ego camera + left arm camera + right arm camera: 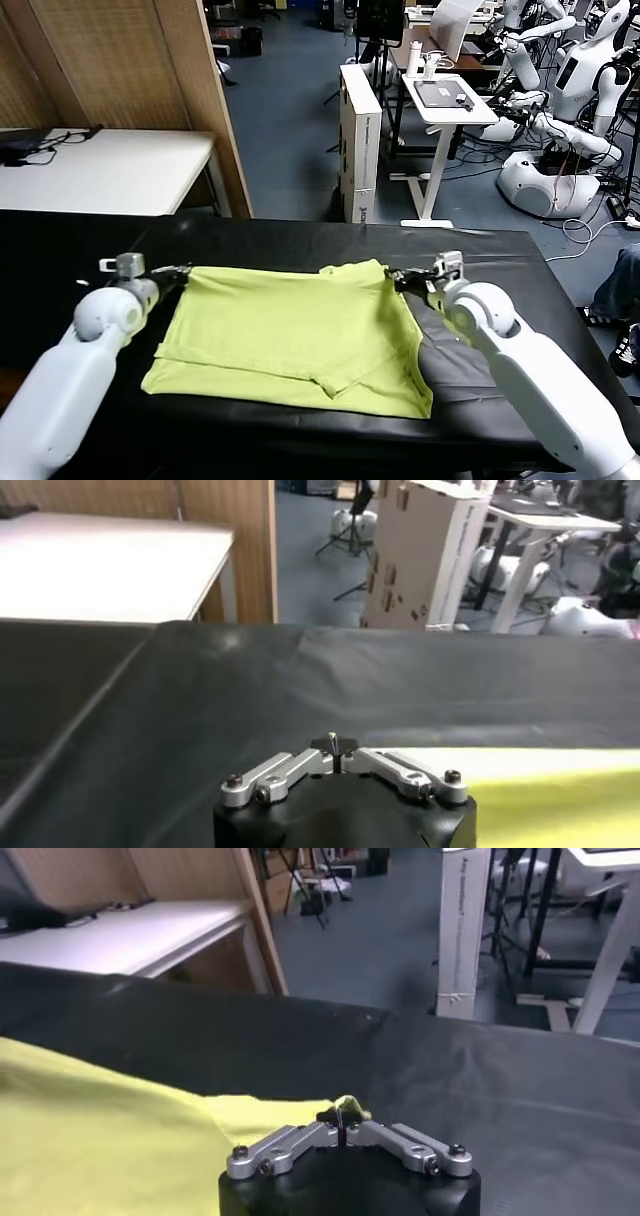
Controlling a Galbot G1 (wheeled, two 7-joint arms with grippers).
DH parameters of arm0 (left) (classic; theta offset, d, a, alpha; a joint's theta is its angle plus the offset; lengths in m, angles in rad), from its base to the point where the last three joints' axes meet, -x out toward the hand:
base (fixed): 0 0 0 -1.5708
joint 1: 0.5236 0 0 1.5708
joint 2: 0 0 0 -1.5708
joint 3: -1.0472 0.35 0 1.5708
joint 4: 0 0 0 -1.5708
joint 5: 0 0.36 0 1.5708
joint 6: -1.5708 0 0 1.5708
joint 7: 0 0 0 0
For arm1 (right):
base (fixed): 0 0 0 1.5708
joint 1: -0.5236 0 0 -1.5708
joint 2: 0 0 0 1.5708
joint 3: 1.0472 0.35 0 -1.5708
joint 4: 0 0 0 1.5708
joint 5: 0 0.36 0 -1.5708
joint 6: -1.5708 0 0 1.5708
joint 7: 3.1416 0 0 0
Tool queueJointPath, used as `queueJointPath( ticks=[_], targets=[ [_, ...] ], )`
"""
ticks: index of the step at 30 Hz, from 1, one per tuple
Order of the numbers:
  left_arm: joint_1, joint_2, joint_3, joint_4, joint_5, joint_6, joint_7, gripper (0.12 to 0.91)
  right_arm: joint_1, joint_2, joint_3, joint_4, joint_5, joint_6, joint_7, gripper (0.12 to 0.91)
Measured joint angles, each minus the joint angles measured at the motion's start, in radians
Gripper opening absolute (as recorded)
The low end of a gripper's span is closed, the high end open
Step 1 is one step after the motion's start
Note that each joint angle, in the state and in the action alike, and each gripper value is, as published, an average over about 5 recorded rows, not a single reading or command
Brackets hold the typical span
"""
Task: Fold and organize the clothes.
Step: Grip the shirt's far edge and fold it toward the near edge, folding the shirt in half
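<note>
The T-shirt lies partly folded on the black cloth covering the table. The left gripper is clenched on its far left corner. The right gripper is clenched on its far right corner.

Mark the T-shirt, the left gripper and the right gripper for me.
T-shirt (pixel 290 335): head view, middle of the top folded layer.
Left gripper (pixel 186 270): head view, tip at the shirt's far left corner.
Right gripper (pixel 392 273): head view, tip at the shirt's far right corner.
</note>
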Motion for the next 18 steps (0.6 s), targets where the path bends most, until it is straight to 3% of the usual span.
queueJointPath(
  ticks=[9, 18],
  targets=[
    [0.162, 0.015, -0.104, -0.095, 0.028, -0.003, 0.006, 0.147, -0.18, -0.065, 0.013, 0.121, 0.004, -0.017, 0.011, 0.14],
    [0.267, 0.001, -0.166, -0.133, 0.055, 0.003, 0.018, 0.147, -0.261, -0.103, 0.031, 0.181, 0.008, -0.017, 0.016, 0.14]
  ],
)
